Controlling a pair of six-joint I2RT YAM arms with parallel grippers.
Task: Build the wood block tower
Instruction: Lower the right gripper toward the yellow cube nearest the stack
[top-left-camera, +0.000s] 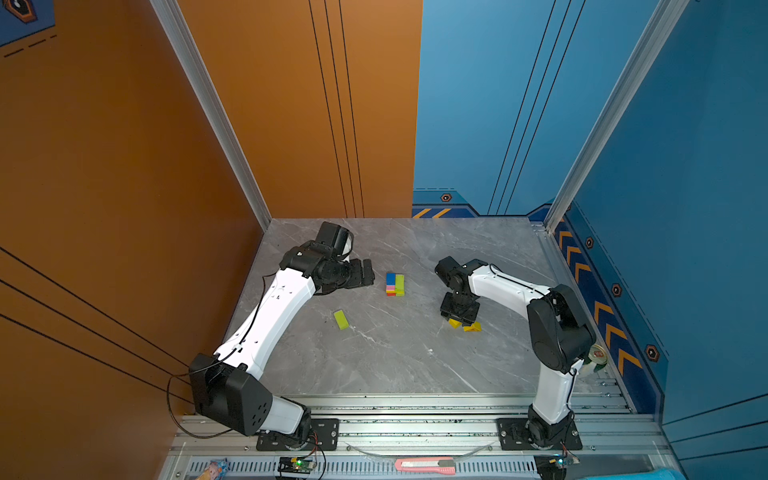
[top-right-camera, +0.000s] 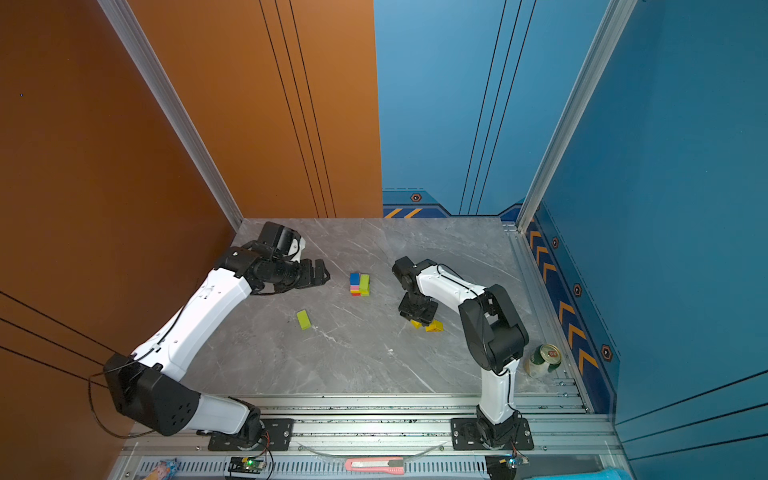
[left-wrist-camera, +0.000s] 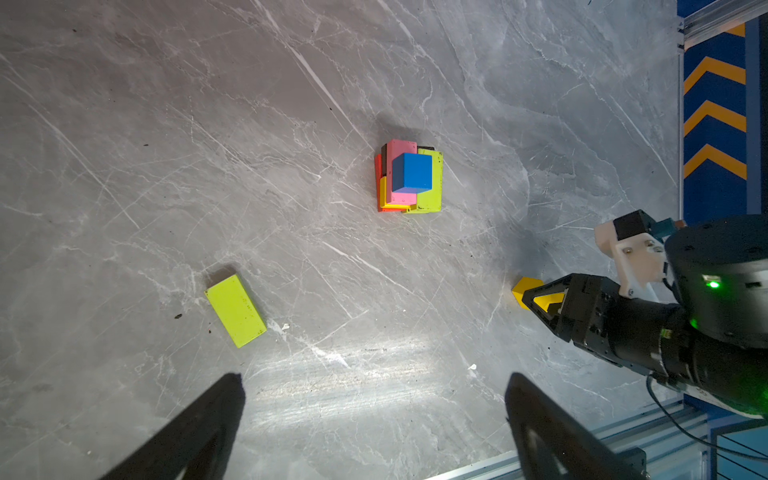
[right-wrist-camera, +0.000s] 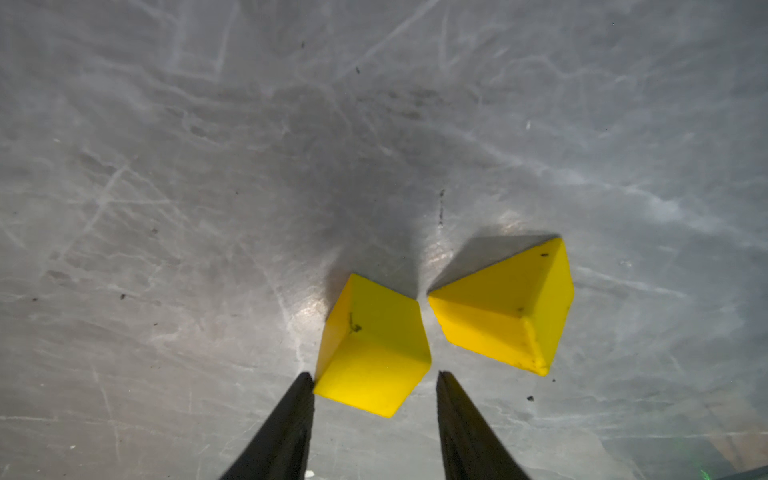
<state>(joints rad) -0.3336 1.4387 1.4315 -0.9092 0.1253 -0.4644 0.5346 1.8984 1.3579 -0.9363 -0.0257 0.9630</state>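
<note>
The tower (top-left-camera: 395, 284) (top-right-camera: 360, 284) (left-wrist-camera: 409, 178) is a low stack mid-table, with red, yellow and pink layers, a lime bar alongside and a blue cube on top. A loose lime-green bar (top-left-camera: 341, 319) (left-wrist-camera: 235, 310) lies flat nearer the front. A yellow cube (right-wrist-camera: 372, 345) (top-left-camera: 454, 323) and a yellow triangular prism (right-wrist-camera: 505, 307) (top-left-camera: 472, 327) sit side by side on the table. My right gripper (right-wrist-camera: 375, 374) (top-left-camera: 461, 320) is down over the cube, jaws straddling its near corner, one fingertip touching and the other apart. My left gripper (left-wrist-camera: 374, 382) (top-left-camera: 361, 272) hovers open and empty, left of the tower.
A green-and-white drinks can (top-right-camera: 542, 360) stands at the right edge behind the right arm. A pink box cutter (top-left-camera: 424, 464) lies on the front rail. Orange and blue walls close in the left, back and right sides.
</note>
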